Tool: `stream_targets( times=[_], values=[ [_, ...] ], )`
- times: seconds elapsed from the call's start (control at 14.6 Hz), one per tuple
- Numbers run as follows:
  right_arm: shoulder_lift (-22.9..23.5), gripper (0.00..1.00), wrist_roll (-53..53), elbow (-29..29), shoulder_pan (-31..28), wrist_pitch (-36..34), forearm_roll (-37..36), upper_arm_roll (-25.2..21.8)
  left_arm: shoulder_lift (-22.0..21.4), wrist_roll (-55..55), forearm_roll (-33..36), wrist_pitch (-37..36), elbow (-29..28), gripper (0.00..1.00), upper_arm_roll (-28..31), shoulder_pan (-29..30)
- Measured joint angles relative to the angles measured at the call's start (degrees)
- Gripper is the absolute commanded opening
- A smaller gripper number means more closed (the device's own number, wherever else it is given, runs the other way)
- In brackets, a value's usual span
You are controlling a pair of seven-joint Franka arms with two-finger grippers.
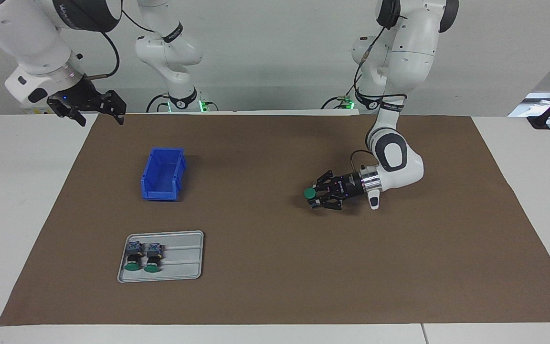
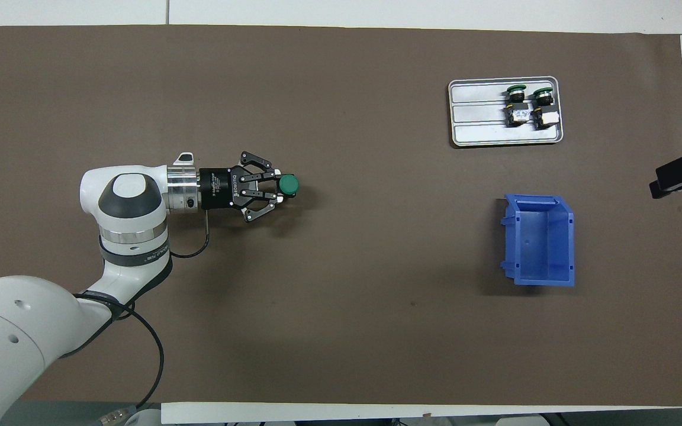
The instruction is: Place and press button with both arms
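Note:
My left gripper (image 1: 315, 194) lies level, low over the middle of the brown mat, shut on a button (image 1: 309, 193) whose green cap faces up. The overhead view shows the same gripper (image 2: 279, 188) and button (image 2: 288, 185). I cannot tell whether the button touches the mat. Two more buttons (image 1: 142, 258) lie side by side in a grey tray (image 1: 184, 263) toward the right arm's end; the overhead view shows these buttons (image 2: 529, 105) in the tray (image 2: 477, 112) too. My right gripper (image 1: 99, 113) waits, raised and open, by the middle of the mat's side edge.
An open blue bin (image 1: 160, 193) stands on the mat nearer to the robots than the tray; in the overhead view the bin (image 2: 511, 236) looks empty. The brown mat (image 1: 275, 267) covers most of the white table.

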Motion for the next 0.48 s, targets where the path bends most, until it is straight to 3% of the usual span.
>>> stream_targets(
  times=[0.48],
  values=[
    [0.0,1.0,0.0,0.0,0.0,0.0,0.0,0.0,0.2,2.0,-1.5,0.0,-1.0,0.0,0.0,0.0]
  ],
)
